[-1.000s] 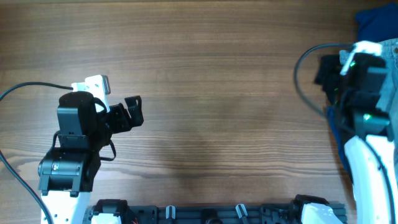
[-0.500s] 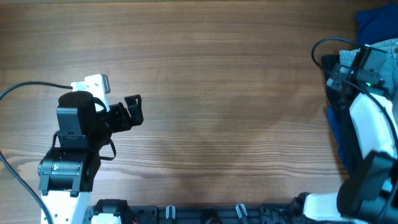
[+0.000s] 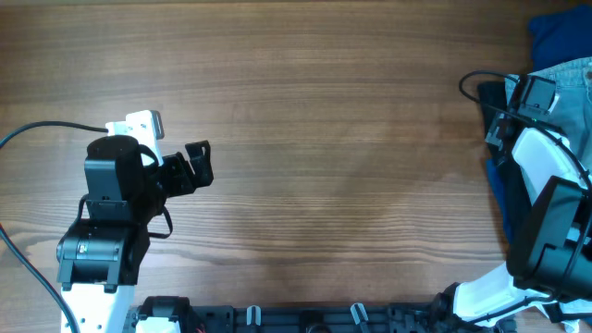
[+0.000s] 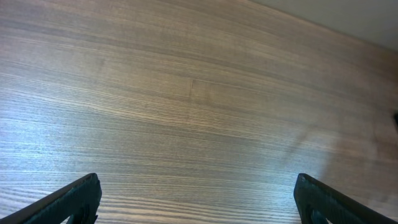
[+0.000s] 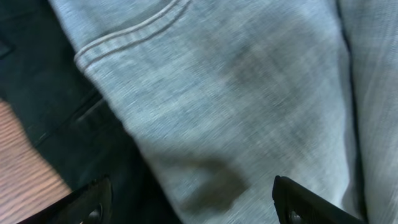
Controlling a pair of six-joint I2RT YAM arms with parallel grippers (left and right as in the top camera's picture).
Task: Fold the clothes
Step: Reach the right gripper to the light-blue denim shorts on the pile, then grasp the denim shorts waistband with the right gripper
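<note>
Denim shorts are bunched up at the far right edge of the table, with a royal blue cloth in the corner just past them. Right gripper hangs close over the shorts, jaws spread wide. Its camera is basically all faded denim and a stitched seam, plus a black garment alongside. Left gripper sits over bare wood on the table's left side, jaws apart too.
</note>
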